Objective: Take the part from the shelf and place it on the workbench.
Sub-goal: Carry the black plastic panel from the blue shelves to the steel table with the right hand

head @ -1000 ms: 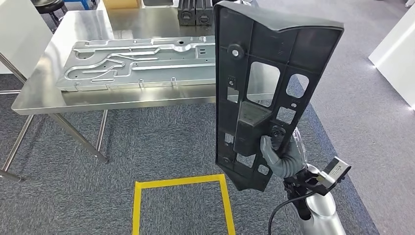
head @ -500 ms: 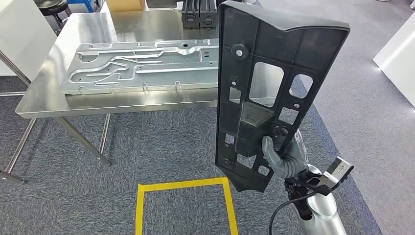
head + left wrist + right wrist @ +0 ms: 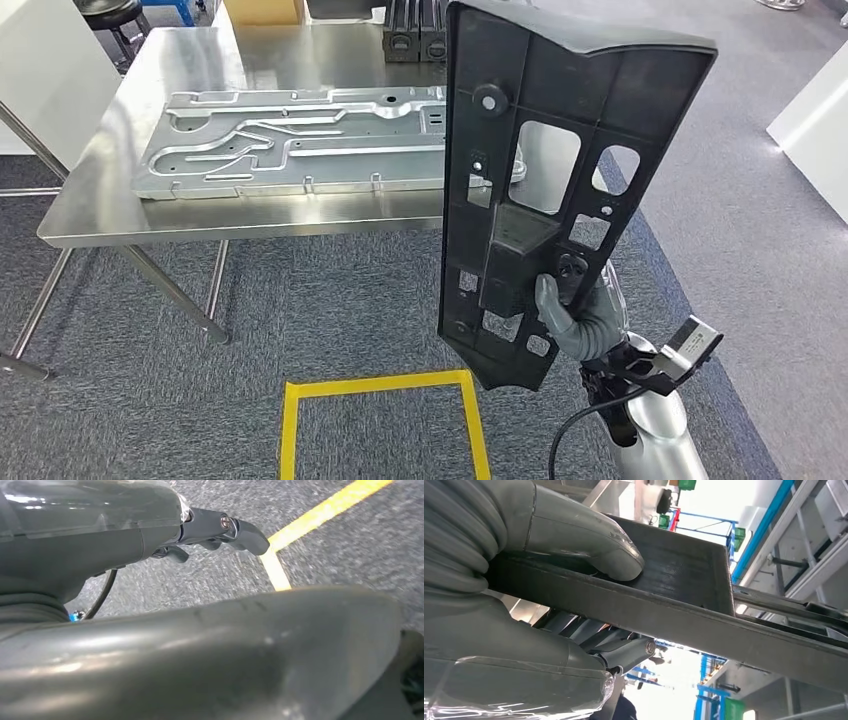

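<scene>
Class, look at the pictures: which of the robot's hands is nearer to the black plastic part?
Right. The right hand grips the black part near its lower end, holding it upright. The left hand hangs low above the carpet's yellow tape, holding nothing.

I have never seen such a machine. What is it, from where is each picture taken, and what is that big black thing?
It is a walking robot with two silver arms. The head camera looks down: the right robot hand holds a tall black plastic panel with cut-out holes, upright, in front of a shiny steel workbench. A flat grey metal plate with grooves lies there. One wrist camera shows this hand's fingers gripping the panel. The other shows the left robot hand, holding nothing, over carpet with yellow tape.
</scene>
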Controlling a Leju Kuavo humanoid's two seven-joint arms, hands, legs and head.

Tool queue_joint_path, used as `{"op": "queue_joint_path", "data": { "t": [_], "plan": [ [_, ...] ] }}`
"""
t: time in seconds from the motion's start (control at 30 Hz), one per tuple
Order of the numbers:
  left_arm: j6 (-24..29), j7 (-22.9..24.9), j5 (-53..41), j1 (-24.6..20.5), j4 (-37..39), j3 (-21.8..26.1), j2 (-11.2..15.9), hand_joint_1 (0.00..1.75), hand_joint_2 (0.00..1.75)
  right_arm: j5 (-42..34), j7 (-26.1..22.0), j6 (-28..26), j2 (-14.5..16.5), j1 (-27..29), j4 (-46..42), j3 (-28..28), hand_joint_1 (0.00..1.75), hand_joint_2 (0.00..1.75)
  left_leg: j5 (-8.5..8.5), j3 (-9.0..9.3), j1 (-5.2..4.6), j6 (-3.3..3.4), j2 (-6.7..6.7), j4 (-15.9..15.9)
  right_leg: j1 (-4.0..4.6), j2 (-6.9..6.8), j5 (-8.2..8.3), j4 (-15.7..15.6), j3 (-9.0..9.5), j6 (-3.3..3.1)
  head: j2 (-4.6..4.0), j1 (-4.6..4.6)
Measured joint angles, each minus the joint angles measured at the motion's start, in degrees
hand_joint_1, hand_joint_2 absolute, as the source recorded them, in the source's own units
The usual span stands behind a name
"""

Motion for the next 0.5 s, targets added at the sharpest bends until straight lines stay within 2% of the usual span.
{"op": "queue_joint_path", "data": {
  "t": [0.07,0.1,0.17,0.2,0.23,0.27,0.3,0.33,0.37,0.43,0.5],
  "plan": [
    [0.0,-0.1,0.0,0.0,0.0,0.0,0.0,0.00,0.00,0.0,0.0,0.0,0.0,0.0,-0.1,0.0,1.75,1.75,-0.25,0.96,0.01,0.84,-0.09,-0.4,-0.17,-0.01,-0.90,2.2,-0.66,0.36,0.00,0.00],
    [0.0,-0.1,0.0,0.0,0.0,0.0,0.0,0.00,0.00,0.0,0.0,0.0,0.0,-0.1,-0.1,0.0,1.75,1.75,-0.42,1.44,0.01,1.16,-0.12,-0.6,-0.14,0.00,-2.13,5.0,-2.17,0.46,0.00,0.00],
    [0.1,-0.2,0.1,-0.1,0.0,0.0,0.0,0.00,0.00,0.0,0.0,0.1,0.0,-0.1,-0.3,0.0,1.75,1.75,-0.90,1.96,-0.22,1.63,-0.14,-0.6,0.00,0.02,-4.96,12.5,-6.74,0.53,0.00,0.00],
    [0.2,-0.3,0.1,-0.1,0.0,0.0,0.0,0.00,0.00,0.1,0.1,0.1,0.0,-0.1,-0.3,0.0,1.75,1.75,-1.21,2.25,-0.44,1.80,-0.19,-0.6,0.11,0.02,-5.75,15.7,-9.20,0.46,0.00,0.00],
    [0.2,-0.3,0.2,0.0,0.0,0.0,0.0,0.00,0.00,0.1,0.1,0.2,0.0,-0.1,-0.3,0.0,1.75,1.75,-1.57,2.65,-0.70,1.90,-0.25,-0.6,0.24,0.02,-5.25,16.9,-10.67,0.20,0.00,0.00],
    [0.2,-0.4,0.3,0.0,0.0,0.0,0.0,0.00,0.00,0.1,0.1,0.2,0.0,-0.1,-0.3,0.0,1.75,1.75,-2.00,3.23,-0.98,1.98,-0.34,-0.6,0.45,0.03,-3.59,15.9,-11.12,-0.24,0.00,0.00],
    [0.2,-0.4,0.3,0.0,0.0,0.0,0.0,0.00,0.00,0.1,0.1,0.3,0.0,-0.1,-0.3,0.0,1.75,1.75,-2.47,3.90,-1.26,2.02,-0.44,-0.6,0.75,0.05,-1.22,13.2,-10.59,-0.80,0.00,0.00],
    [0.2,-0.4,0.3,0.1,0.0,0.0,-0.1,0.00,0.00,0.1,0.1,0.4,0.0,-0.1,-0.3,0.0,1.75,1.75,-2.99,4.55,-1.41,2.04,-0.51,-0.7,1.23,0.06,1.57,9.1,-9.26,-1.66,0.00,0.00],
    [0.2,-0.4,0.4,0.1,0.1,0.1,-0.2,0.00,0.00,0.1,0.2,0.4,0.0,-0.1,-0.3,0.0,1.75,1.75,-3.41,5.09,-1.50,2.01,-0.55,-0.8,1.66,0.01,3.54,5.8,-8.12,-2.44,0.00,-0.03],
    [0.2,-0.4,0.5,0.0,0.2,0.1,-0.3,0.00,0.00,0.1,0.2,0.4,0.0,-0.2,-0.3,0.0,1.75,1.75,-3.98,5.50,-1.29,1.63,-0.58,-1.3,2.48,-0.02,5.08,1.5,-6.88,-3.59,0.00,-0.09],
    [0.1,-0.3,0.6,-0.1,0.2,0.1,-0.4,0.00,0.00,0.1,0.2,0.5,0.1,-0.3,-0.4,0.0,1.75,1.75,-3.78,6.01,-1.10,0.89,-0.48,-1.4,2.73,0.10,4.86,0.1,-6.15,-3.99,0.00,-0.11]
  ]
}}
